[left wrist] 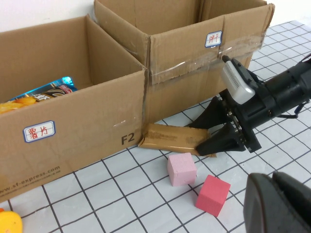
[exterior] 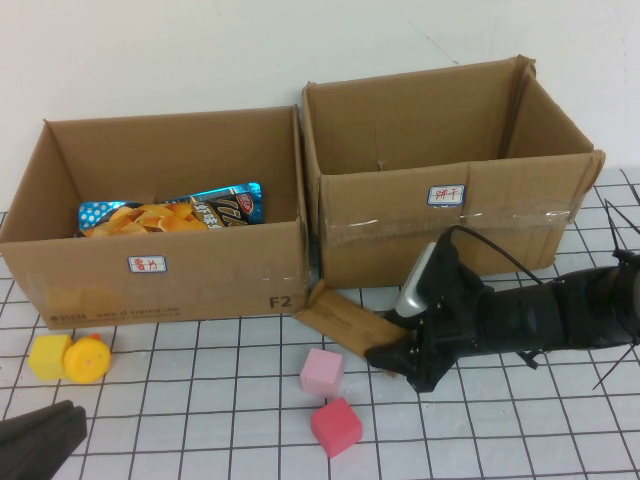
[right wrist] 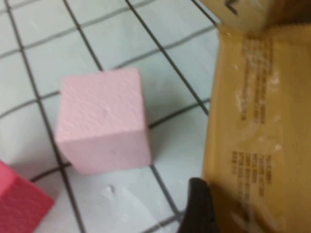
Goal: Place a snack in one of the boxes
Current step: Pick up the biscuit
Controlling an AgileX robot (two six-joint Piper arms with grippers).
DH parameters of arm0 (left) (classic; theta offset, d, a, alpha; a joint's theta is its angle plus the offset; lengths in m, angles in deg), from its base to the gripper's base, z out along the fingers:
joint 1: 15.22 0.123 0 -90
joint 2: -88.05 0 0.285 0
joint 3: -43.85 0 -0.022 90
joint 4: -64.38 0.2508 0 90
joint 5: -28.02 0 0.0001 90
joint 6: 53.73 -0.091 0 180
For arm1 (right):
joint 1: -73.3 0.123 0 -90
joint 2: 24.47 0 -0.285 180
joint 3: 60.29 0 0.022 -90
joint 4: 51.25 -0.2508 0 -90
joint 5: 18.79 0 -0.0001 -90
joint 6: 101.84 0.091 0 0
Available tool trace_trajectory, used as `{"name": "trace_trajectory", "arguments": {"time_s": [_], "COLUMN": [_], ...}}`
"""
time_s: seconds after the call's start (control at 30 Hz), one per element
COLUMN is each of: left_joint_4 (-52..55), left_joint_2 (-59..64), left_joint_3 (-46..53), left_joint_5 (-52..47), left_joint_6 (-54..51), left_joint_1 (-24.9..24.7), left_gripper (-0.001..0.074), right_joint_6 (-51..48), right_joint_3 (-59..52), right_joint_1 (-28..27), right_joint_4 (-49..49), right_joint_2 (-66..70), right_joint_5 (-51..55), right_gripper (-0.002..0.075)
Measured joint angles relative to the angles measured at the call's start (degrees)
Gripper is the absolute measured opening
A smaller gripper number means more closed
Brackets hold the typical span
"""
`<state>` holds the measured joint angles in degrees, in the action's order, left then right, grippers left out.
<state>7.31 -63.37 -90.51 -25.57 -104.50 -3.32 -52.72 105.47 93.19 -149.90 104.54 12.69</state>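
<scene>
Here the right gripper (exterior: 392, 352) is held low over the gridded table (exterior: 200, 420), its black fingers (left wrist: 216, 141) spread apart on either side of the near end of a flat brown snack packet (exterior: 345, 320), one finger above the packet and one below it as seen in the left wrist view; whether the pads actually press the wrapper cannot be told. The right arm (exterior: 560, 315) is stretched in from the right edge of the high view, nearly level with the table, with a silver wrist camera (exterior: 416, 285) on top. The snack packet is lying on the table at the foot of the two cardboard boxes, one end tucked against the corner where the left box (exterior: 160, 275) and the right box (exterior: 440, 225) meet. A pale pink cube (exterior: 322, 371) is set just beside the packet, and a darker red cube (exterior: 336, 427) is placed near it. In the right wrist view only one dark fingertip (right wrist: 199, 208) is seen, and the packet's print is too blurred to read. The left gripper (exterior: 40, 432) is cut off at the bottom-left corner of the high view, near a yellow toy (exterior: 70, 357). A bag of chips (exterior: 170, 214) is lying inside the left box; the right box's floor is hidden by its front wall.
</scene>
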Motion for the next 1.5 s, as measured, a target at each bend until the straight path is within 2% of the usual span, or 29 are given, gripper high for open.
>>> {"name": "trace_trajectory", "arguments": {"time_s": [0.13,0.37,0.53,0.63,0.77,0.93,1.27,1.5], "left_joint_4": [0.00,0.00,0.00,0.00,0.00,0.00,0.21,0.47], "left_joint_2": [0.00,0.00,0.00,0.00,0.00,0.00,0.00,0.00], "left_joint_3": [0.00,0.00,0.00,0.00,0.00,0.00,0.00,0.00], "left_joint_5": [0.00,0.00,0.00,0.00,0.00,0.00,0.00,0.00], "left_joint_6": [0.00,-0.32,-0.32,-0.32,-0.32,-0.32,-0.20,-0.20], "left_joint_1": [0.00,0.00,0.00,0.00,0.00,0.00,0.00,0.00], "left_gripper": [-0.0001,-0.0001,-0.0001,-0.0001,-0.0001,-0.0001,-0.0001,-0.0001], "right_joint_6": [0.04,0.04,-0.07,-0.07,-0.07,1.51,13.10,22.52], "right_joint_3": [0.00,0.00,0.00,0.00,0.22,0.22,-0.01,-0.01], "right_joint_1": [0.00,0.94,1.49,1.49,1.49,1.49,1.55,1.55], "right_joint_4": [0.00,0.00,1.86,2.19,2.24,2.81,15.12,27.12], "right_joint_2": [0.00,0.00,-0.33,-0.33,-0.33,-0.64,-6.09,-8.51], "right_joint_5": [-0.84,-2.04,-3.94,-4.18,-4.30,-4.41,-6.48,1.02], "right_gripper": [0.0493,0.0554,0.0559,0.0542,0.0467,0.0467,0.0466,0.0466]}}
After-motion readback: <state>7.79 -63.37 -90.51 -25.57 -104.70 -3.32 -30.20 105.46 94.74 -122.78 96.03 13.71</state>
